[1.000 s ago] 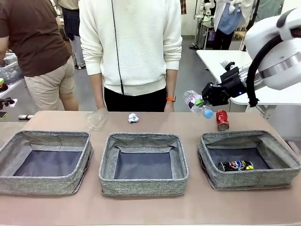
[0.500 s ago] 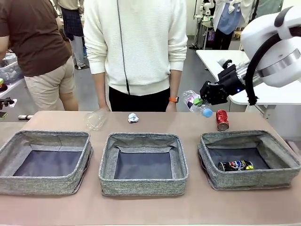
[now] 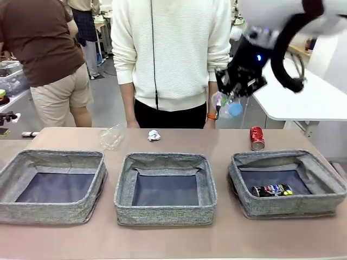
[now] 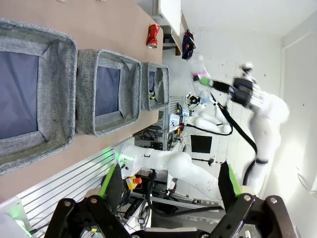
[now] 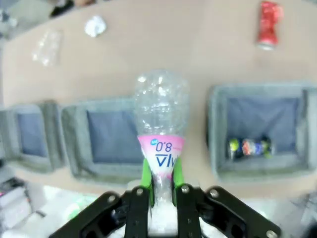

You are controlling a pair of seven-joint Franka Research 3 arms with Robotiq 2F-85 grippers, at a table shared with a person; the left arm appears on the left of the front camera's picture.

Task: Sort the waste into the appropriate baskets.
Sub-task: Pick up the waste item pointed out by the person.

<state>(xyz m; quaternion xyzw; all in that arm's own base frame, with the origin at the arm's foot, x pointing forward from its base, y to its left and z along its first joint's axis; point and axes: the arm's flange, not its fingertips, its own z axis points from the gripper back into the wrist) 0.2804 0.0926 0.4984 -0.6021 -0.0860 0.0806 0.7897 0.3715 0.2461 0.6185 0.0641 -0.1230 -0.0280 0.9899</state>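
Right gripper (image 5: 159, 173) was clamped on the bottle (image 5: 161, 109), high over the row of baskets. Left gripper (image 4: 168, 181) had its fingers wide apart. A dark can (image 3: 272, 190) lay in the right bin (image 3: 287, 208).

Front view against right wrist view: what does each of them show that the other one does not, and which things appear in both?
Front view adds: a person in a white sweater at the table's far side, and the blue cap of the pink-labelled bottle, held above the table by the right gripper.
Right wrist view adds: the label's print, and the green pads pinching the bottle at the label's edge.
Both: the three baskets, the dark can in the right one, and the red can, paper ball and crushed bottle on the table.
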